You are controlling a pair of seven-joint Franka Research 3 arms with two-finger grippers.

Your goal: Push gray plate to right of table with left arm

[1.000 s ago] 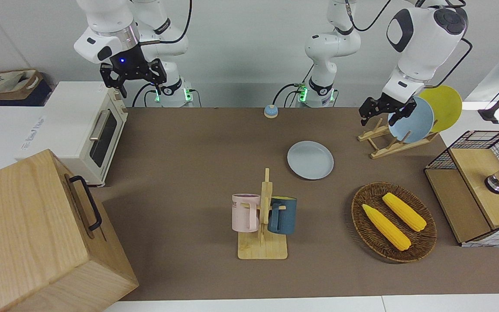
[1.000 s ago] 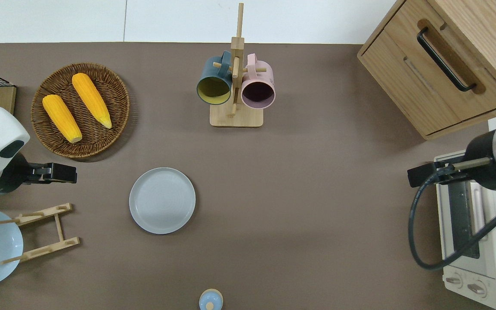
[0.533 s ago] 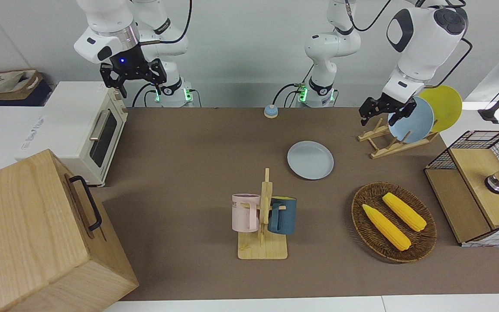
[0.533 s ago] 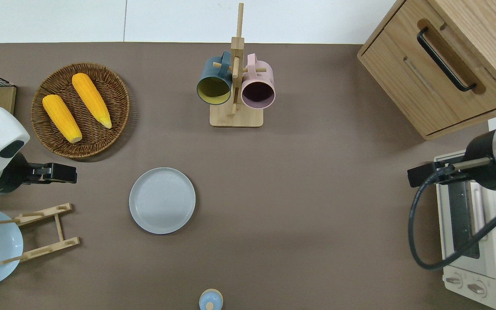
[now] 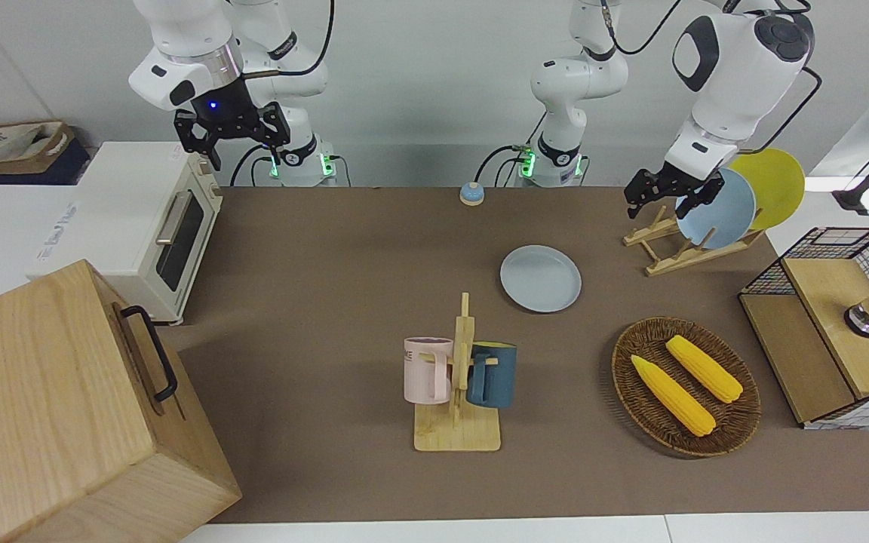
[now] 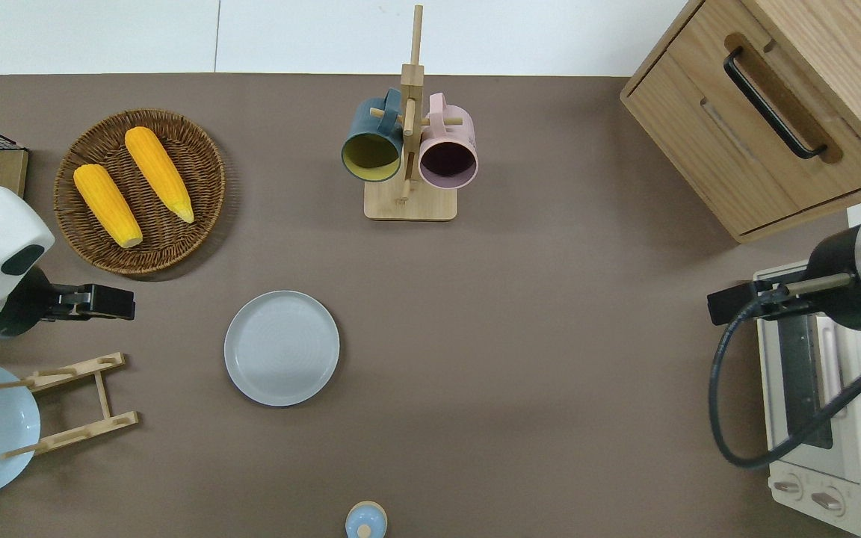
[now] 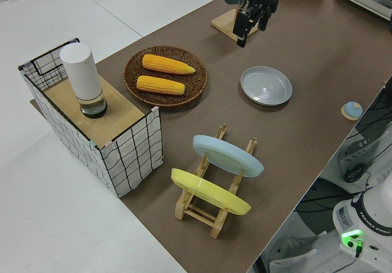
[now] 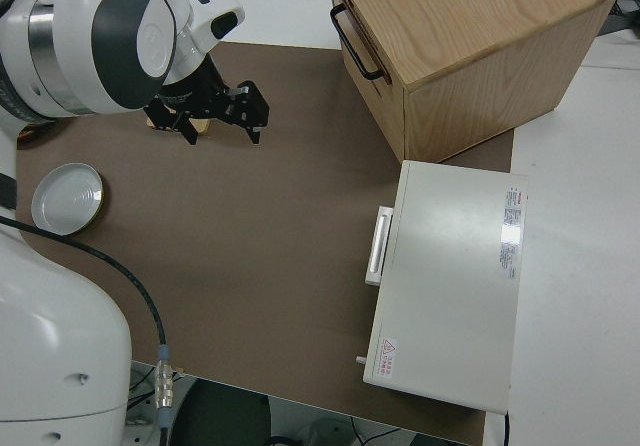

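On table (image 6: 520, 314): gray plate (image 6: 282, 348) untouched; left gripper (image 6: 105, 302) apart, airborne.

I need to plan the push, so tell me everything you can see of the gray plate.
The gray plate is round, shallow and pale gray with a bluish tint, plain, with a low raised rim and faint rings inside. It lies flat and empty on the brown table, nearer to the robots than the mug rack. Nothing touches it.
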